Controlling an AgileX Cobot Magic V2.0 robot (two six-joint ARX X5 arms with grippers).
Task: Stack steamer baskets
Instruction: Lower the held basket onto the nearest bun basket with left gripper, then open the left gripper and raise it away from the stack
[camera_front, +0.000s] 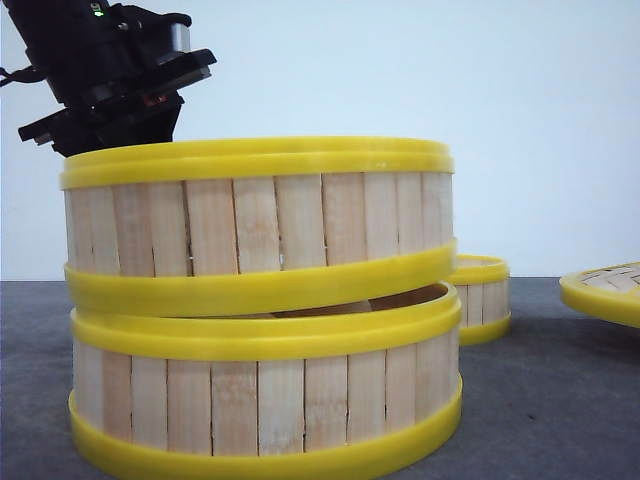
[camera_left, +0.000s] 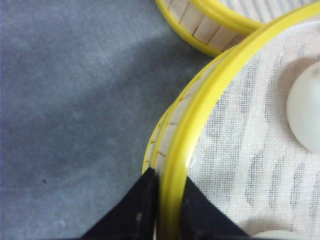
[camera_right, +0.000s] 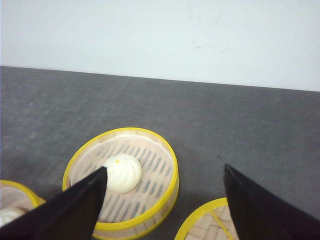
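Nearest the front camera, the lower basket (camera_front: 265, 400) sat on the grey table (camera_front: 540, 400). The upper basket (camera_front: 255, 225) rested tilted on it, its right side raised clear of the lower rim. The left gripper (camera_left: 167, 205) was clamped on the upper basket's rim at its far left; white buns (camera_left: 305, 115) lay on its cloth liner. The third basket (camera_right: 122, 182), holding one bun (camera_right: 122, 172), stood farther back, just right of the stack. The right gripper (camera_right: 165, 200) hung with jaws spread, holding nothing. Far right lay a yellow-rimmed lid (camera_front: 605, 290).

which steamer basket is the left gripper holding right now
The top basket, tilted on the lower basket. The left gripper pinches its yellow rim. The third basket sits alone farther back, untouched, holding one bun.
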